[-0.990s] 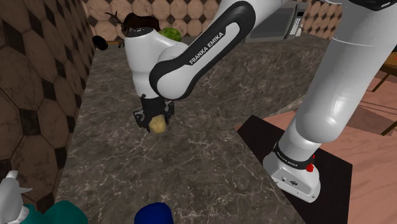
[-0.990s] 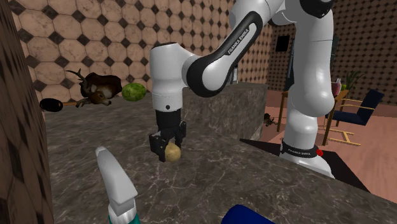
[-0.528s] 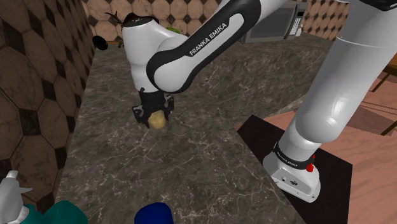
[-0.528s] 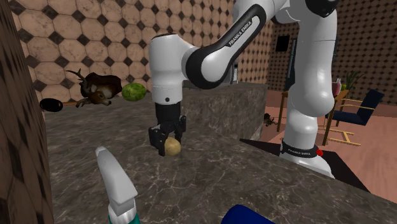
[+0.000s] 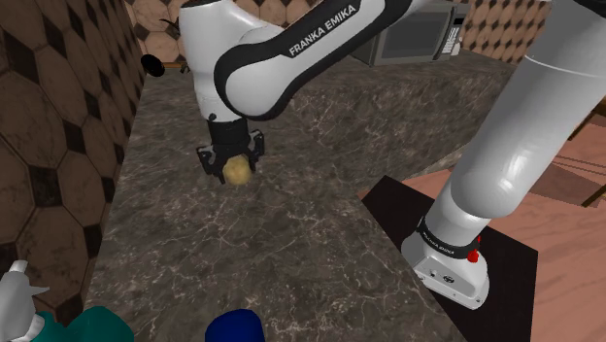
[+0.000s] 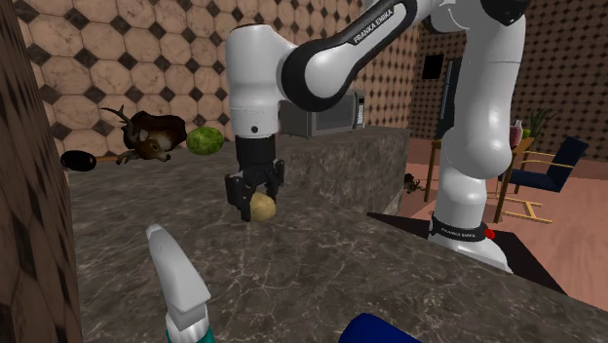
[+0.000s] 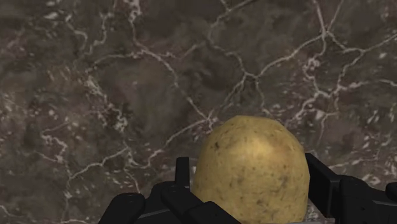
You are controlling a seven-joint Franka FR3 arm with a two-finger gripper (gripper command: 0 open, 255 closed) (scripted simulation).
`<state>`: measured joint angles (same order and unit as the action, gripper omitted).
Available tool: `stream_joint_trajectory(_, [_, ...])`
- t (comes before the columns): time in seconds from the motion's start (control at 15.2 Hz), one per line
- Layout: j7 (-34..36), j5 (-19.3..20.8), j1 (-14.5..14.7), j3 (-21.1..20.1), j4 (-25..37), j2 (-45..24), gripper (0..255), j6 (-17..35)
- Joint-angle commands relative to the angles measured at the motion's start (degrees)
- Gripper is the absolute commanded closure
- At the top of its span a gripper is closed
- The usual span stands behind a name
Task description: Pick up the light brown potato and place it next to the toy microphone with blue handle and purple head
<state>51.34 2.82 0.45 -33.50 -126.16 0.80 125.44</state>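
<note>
Gripper [image 5: 232,168]: my jaws were clamped on the potato [image 7: 251,167] | Location: potato hung clear above the counter [image 5: 291,243] | Risk: I judged a fast swing could roll it from my grip.

I see a tan, brown-specked potato [image 7: 251,168], black gripper [image 6: 255,202], dark counter [image 7: 95,95] veined white, and brown octagon-tiled wall [image 6: 146,58].

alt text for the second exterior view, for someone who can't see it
A white robot arm holds a light brown potato in its black jaws above a dark marbled counter. Behind it stand a brown deer figure, a green round object and a microwave.
</note>
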Motion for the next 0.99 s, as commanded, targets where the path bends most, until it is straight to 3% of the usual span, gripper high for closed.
stream_joint_trajectory(0.0, [-0.7,-0.8,0.0,0.1,0.7,1.2,255,-1.7])
stream_joint_trajectory(0.92, [-3.1,-3.6,-0.2,0.8,7.7,5.5,255,-12.3])
